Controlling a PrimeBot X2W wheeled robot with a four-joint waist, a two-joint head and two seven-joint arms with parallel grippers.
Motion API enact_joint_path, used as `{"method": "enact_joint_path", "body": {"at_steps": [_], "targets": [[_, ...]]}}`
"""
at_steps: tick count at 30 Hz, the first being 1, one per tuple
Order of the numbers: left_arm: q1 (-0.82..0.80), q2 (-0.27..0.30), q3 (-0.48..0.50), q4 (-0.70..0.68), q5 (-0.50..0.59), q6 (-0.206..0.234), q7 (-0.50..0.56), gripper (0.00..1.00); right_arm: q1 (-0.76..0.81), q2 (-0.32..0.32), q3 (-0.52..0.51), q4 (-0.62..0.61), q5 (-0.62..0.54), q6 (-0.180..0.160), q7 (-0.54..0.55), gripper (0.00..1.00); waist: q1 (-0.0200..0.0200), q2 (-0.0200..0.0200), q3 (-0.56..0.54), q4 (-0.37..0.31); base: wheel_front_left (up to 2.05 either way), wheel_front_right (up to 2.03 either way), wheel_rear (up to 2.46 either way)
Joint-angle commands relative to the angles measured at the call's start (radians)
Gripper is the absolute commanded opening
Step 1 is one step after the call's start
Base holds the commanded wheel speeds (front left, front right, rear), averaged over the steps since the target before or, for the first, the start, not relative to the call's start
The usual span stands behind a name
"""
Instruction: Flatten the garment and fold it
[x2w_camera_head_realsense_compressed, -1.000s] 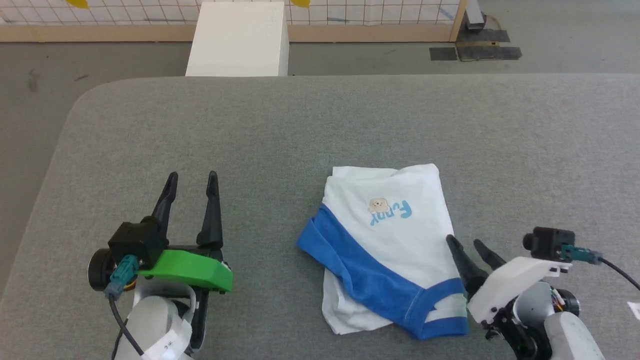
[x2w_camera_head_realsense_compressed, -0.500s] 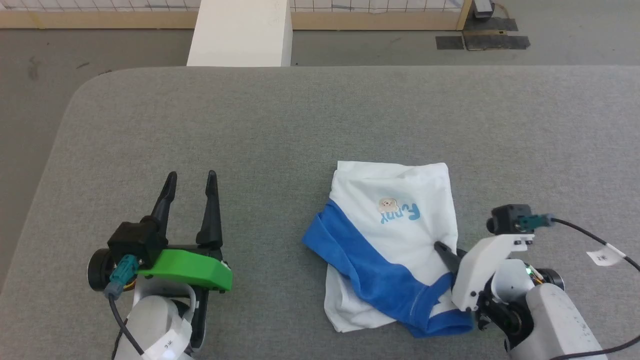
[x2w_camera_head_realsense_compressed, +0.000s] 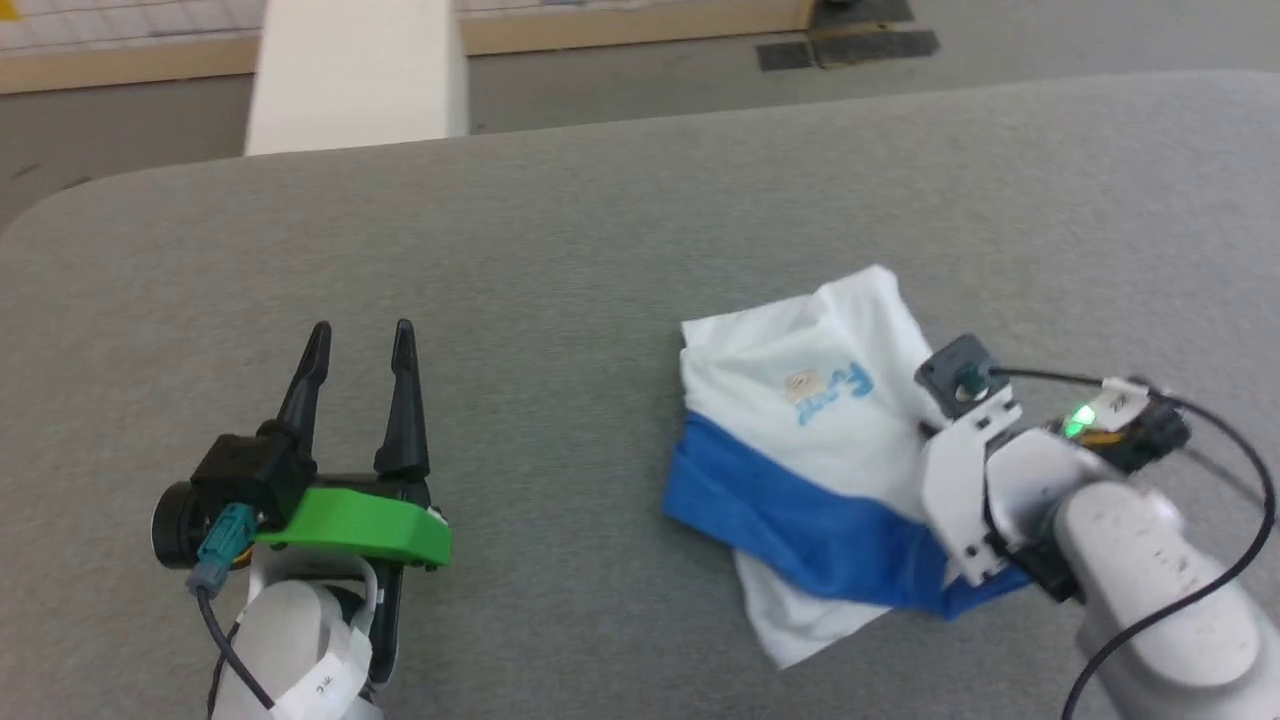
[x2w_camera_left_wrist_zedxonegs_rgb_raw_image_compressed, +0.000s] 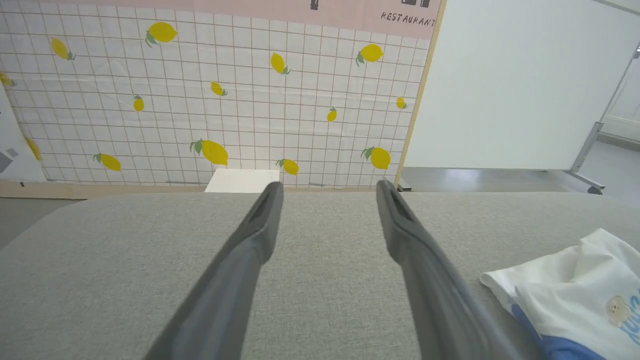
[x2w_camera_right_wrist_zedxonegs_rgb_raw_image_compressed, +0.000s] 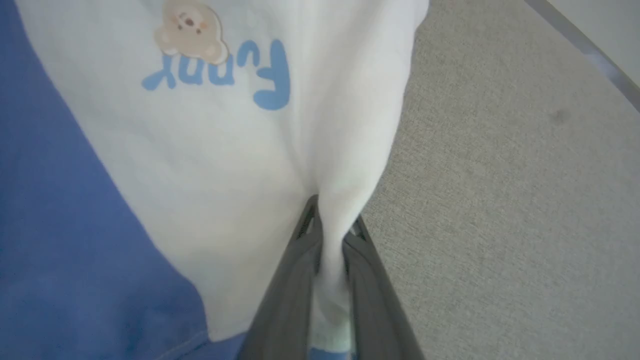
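Your right gripper (x2w_camera_right_wrist_zedxonegs_rgb_raw_image_compressed: 331, 217) has its jaws pinching a raised fold of the garment (x2w_camera_head_realsense_compressed: 800, 440), which lies rumpled toward the desk's (x2w_camera_head_realsense_compressed: 560, 230) right edge, while your left gripper (x2w_camera_head_realsense_compressed: 360, 335) rests well apart, jaws spread.

Head camera looks down over the grey fabric bench (x2w_camera_head_realsense_compressed: 600, 250); left wrist skims low along it; right wrist sits close above the white-and-blue garment (x2w_camera_right_wrist_zedxonegs_rgb_raw_image_compressed: 200, 150) all three share.
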Motion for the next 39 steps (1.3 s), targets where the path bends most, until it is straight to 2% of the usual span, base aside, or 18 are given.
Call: {"method": "enact_joint_path", "body": {"at_steps": [1, 10, 14, 17, 22, 28, 39], "targets": [[-0.017, -0.002, -0.003, -0.007, 0.009, -0.006, -0.004, 1.00, -0.043, -0.033, 0.024, -0.001, -0.002, -0.002, -0.007, 0.00, 0.0000, 0.0000, 0.051, -0.103, 0.00, 0.00, 0.00], [-0.077, 0.023, -0.012, -0.034, 0.042, -0.018, -0.004, 1.00, -0.221, -0.187, 0.120, 0.074, 0.002, -0.002, -0.088, 0.00, 0.0000, 0.0000, 0.164, -0.280, 0.00, 0.00, 0.00], [-0.100, 0.054, -0.018, -0.047, 0.058, -0.021, -0.004, 1.00, -0.291, -0.224, 0.102, 0.144, -0.026, -0.002, -0.146, 0.00, 0.0000, 0.0000, 0.222, -0.338, 0.00, 0.00, 0.00], [-0.122, 0.078, -0.029, -0.053, 0.069, -0.024, -0.004, 1.00, -0.330, -0.234, 0.041, 0.200, -0.060, -0.002, -0.191, 0.00, 0.0000, 0.0000, 0.260, -0.359, 0.00, 0.00, 0.00], [-0.149, 0.112, -0.053, -0.060, 0.076, -0.027, 0.003, 1.00, -0.375, -0.232, -0.089, 0.288, -0.129, -0.002, -0.256, 0.00, 0.0000, 0.0000, 0.313, -0.360, 0.00, 0.00, 0.00], [-0.175, 0.147, -0.065, -0.095, 0.080, -0.028, 0.030, 1.00, -0.428, -0.226, -0.258, 0.367, -0.246, -0.002, -0.337, 0.00, 0.0000, 0.0000, 0.375, -0.323, 0.00, 0.00, 0.00], [-0.190, 0.174, -0.070, -0.149, 0.077, -0.023, 0.057, 1.00, -0.458, -0.204, -0.508, 0.437, -0.439, -0.002, -0.394, 0.00, 0.0000, 0.0000, 0.430, -0.258, 0.00, 0.00, 0.00]]}}
